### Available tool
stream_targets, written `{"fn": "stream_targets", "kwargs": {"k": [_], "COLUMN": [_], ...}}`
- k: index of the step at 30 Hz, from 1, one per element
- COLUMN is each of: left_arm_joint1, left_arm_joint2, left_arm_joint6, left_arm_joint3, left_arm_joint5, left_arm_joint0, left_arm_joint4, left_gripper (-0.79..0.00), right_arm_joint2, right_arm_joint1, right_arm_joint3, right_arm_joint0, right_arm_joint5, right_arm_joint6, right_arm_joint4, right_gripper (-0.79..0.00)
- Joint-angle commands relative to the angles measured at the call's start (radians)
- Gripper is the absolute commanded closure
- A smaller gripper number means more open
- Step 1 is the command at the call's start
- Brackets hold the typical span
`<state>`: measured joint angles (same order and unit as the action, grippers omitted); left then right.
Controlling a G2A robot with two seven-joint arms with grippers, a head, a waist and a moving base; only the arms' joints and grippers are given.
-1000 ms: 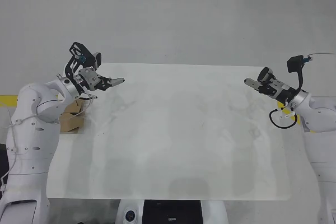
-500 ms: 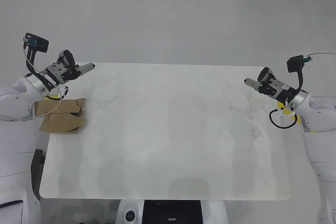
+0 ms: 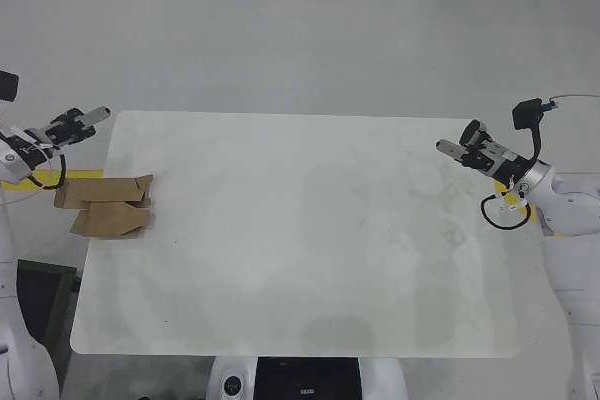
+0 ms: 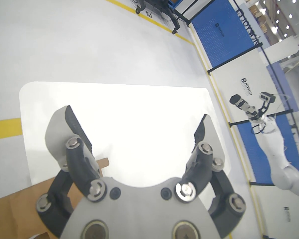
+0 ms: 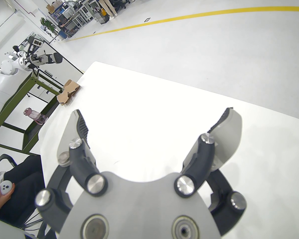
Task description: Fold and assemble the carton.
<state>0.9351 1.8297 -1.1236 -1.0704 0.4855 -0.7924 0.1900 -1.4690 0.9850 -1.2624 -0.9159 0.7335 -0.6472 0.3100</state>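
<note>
At the table's (image 3: 300,250) left edge, a flat, unassembled brown carton (image 3: 105,205).

In the left wrist view, the flattened carton (image 4: 15,207) ran off the picture's edge, and the left gripper (image 4: 137,112) covered much of the rest. From the right wrist view, its flaps were too small to make out. From above, it could be seen to lie on the table (image 3: 280,300), partly over the edge.
</note>
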Motion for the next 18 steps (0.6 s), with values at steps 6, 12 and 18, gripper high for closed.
{"fn": "stream_targets", "kwargs": {"k": [6,12,18], "left_arm_joint1": [-0.033,-0.063,-0.085], "left_arm_joint2": [0.044,0.057,0.058], "left_arm_joint6": [0.007,0.073,0.153], "left_arm_joint3": [0.188,0.314,0.44], "left_arm_joint5": [-0.019,-0.018,-0.028], "left_arm_joint0": [0.069,0.113,0.15], "left_arm_joint4": [-0.005,0.084,0.132], "left_gripper": [-0.785,-0.785,-0.785], "right_arm_joint2": [0.0,0.0,0.0], "right_arm_joint1": [0.0,0.0,0.0], "right_arm_joint3": [0.0,0.0,0.0], "right_arm_joint0": [0.0,0.0,0.0], "right_arm_joint5": [0.0,0.0,0.0], "right_arm_joint6": [0.0,0.0,0.0], "right_arm_joint4": [0.0,0.0,0.0], "right_gripper": [-0.785,-0.785,-0.785]}}
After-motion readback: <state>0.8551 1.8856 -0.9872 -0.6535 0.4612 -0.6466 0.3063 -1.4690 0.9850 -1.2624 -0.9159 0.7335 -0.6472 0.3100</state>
